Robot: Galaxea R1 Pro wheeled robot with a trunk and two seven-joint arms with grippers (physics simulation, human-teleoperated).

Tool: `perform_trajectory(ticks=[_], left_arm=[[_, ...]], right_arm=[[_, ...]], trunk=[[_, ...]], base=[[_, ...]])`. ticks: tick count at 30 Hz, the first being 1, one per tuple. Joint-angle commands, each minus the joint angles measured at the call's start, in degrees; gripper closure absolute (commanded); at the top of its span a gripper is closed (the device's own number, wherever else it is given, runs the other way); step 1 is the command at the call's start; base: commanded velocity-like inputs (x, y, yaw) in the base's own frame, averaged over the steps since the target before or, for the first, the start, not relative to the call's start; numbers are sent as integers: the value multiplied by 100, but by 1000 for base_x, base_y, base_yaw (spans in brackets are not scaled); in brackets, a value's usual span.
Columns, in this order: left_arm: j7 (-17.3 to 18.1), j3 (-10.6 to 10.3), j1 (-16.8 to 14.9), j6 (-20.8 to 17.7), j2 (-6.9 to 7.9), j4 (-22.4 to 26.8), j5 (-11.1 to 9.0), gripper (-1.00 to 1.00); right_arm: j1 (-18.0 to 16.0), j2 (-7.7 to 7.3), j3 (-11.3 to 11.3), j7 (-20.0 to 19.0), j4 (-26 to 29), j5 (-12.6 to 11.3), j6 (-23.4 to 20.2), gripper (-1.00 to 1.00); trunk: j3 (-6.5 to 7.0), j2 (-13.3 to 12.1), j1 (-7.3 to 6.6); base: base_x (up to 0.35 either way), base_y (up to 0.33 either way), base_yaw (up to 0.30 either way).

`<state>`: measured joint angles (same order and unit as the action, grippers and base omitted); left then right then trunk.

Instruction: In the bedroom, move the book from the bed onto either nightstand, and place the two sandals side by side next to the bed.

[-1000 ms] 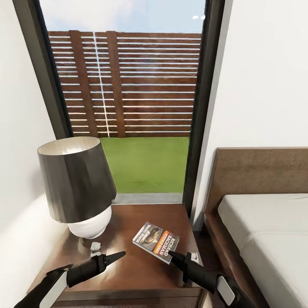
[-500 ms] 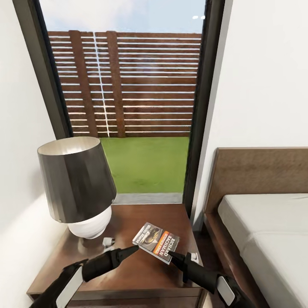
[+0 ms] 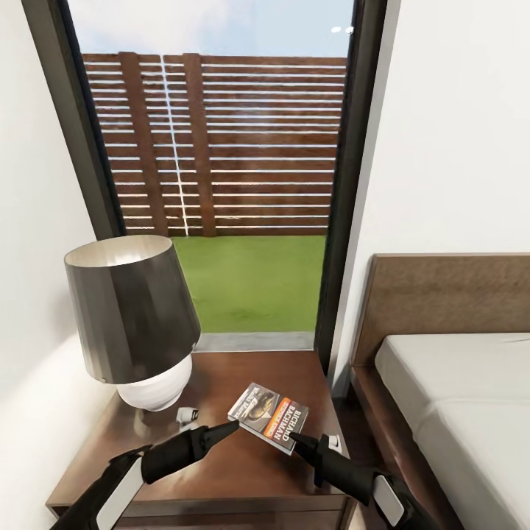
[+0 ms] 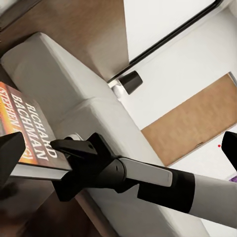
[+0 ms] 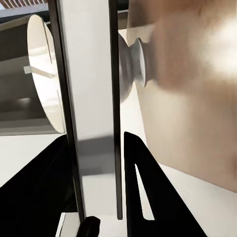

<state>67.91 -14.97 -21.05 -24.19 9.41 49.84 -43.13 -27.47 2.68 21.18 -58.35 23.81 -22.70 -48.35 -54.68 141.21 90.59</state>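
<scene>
From 1.0 s to 0.5 s earlier I had swung the left hand (image 3: pixel 230 429) in from the near left part of the nightstand (image 3: pixel 221 471) until its tip sat just beside the book's (image 3: pixel 269 417) near left corner; over the last 0.5 s nothing had shifted. I judged that pause as the book leg nearly done: the book was held above the nightstand, right of the lamp (image 3: pixel 132 324), and needed only lowering and letting go.

On the left, that arm reached low across the dark wood top, pointing right and far toward the book; I could not tell whether the hand was parted or closed. A small white part of that hand showed near the lamp base.

Further right, the right hand (image 3: pixel 297 439) met the book's near right edge, its arm running back toward the near right. The right wrist view showed the book (image 5: pixel 89 123) edge-on between the 2 fingers (image 5: pixel 140 197), so I took that hand as clenched on it.

At far right stood the bed (image 3: pixel 449 383). The sandals remained to be placed.
</scene>
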Motion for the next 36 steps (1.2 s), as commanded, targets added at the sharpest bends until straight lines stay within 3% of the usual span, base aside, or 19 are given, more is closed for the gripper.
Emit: perform_trajectory(ticks=[1, 11, 16, 24, 32, 36], left_arm=[[-2, -24, -2, -60, 7, -1, -58, -100], [2, -12, 9, -60, 24, -1, -55, -100], [36, -5, 23, -60, 239, 6, -81, -100], [593, 2, 31, -60, 436, 5, -86, -100], [643, 3, 31, -60, 455, 8, -82, -100], [644, 3, 31, -60, 450, 8, -82, -100]], right_arm=[[0, 4, 26, -10, 1, 11, -24, 100], [-1, 4, 26, -10, 2, 11, -9, 100], [-1, 4, 26, -10, 4, 11, -8, 100], [-1, 4, 26, -10, 1, 11, -8, 100], [-4, 4, 26, -10, 1, 16, -8, 100], [-2, 4, 26, -10, 1, 19, -8, 100]], trunk=[[-6, 2, -1], [-6, 2, -1], [-6, 2, -1], [-6, 2, -1], [-6, 2, -1], [-77, 163, 87]], base=[[0, 0, 0], [0, 0, 0], [0, 0, 0], [0, 0, 0], [0, 0, 0], [0, 0, 0]])
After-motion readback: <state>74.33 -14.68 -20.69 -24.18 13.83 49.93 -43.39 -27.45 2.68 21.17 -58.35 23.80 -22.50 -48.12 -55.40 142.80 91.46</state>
